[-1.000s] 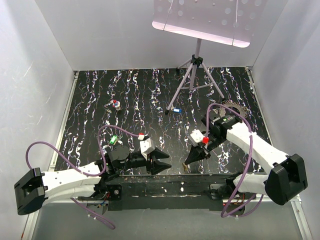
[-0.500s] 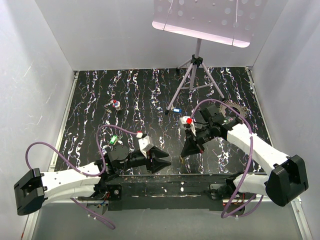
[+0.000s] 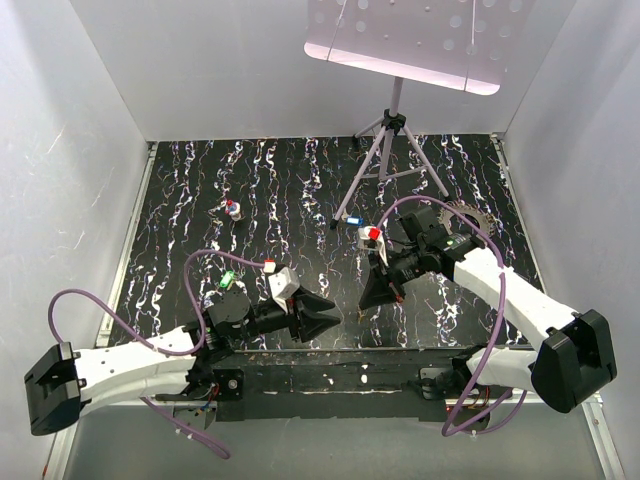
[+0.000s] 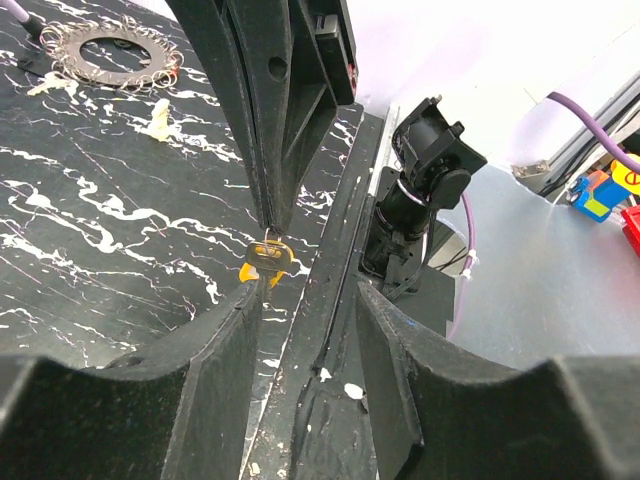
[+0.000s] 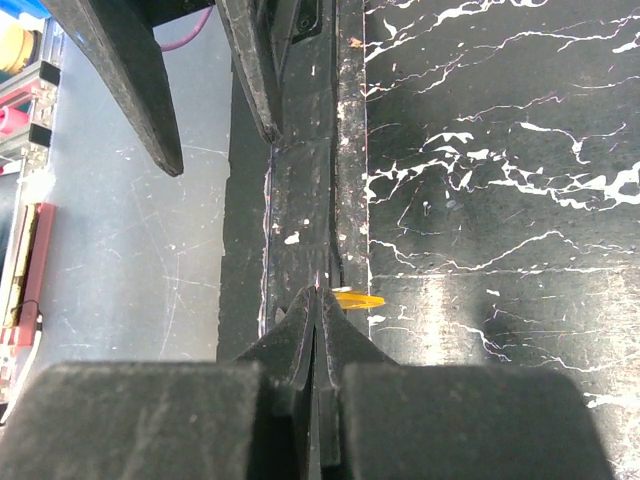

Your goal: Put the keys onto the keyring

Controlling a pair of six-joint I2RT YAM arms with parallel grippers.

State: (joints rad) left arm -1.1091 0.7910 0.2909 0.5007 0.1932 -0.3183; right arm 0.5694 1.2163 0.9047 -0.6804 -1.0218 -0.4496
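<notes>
My right gripper (image 3: 368, 298) is shut on a small yellow key (image 5: 358, 298), which sticks out sideways from the closed tips (image 5: 318, 295) well above the table near its front edge. The left wrist view shows the same key (image 4: 265, 262) pinched at the tip of the right fingers. My left gripper (image 3: 334, 320) is open and empty (image 4: 308, 295), a short way left of the key and facing it. The toothed keyring (image 3: 463, 213) lies at the right, half hidden by the right arm, and shows whole in the left wrist view (image 4: 118, 45). Other keys lie loose: green (image 3: 228, 280), red-and-blue (image 3: 233, 209), blue (image 3: 353, 220).
A grey tripod (image 3: 388, 150) holding a perforated white plate (image 3: 410, 40) stands at the back centre. White walls close in the table on three sides. The black front rail (image 3: 330, 375) runs along the near edge. Two pale bits (image 4: 160, 118) lie near the keyring.
My right gripper has moved away from the front edge and slightly left with the yellow key. My left gripper has risen slightly and stays open.
</notes>
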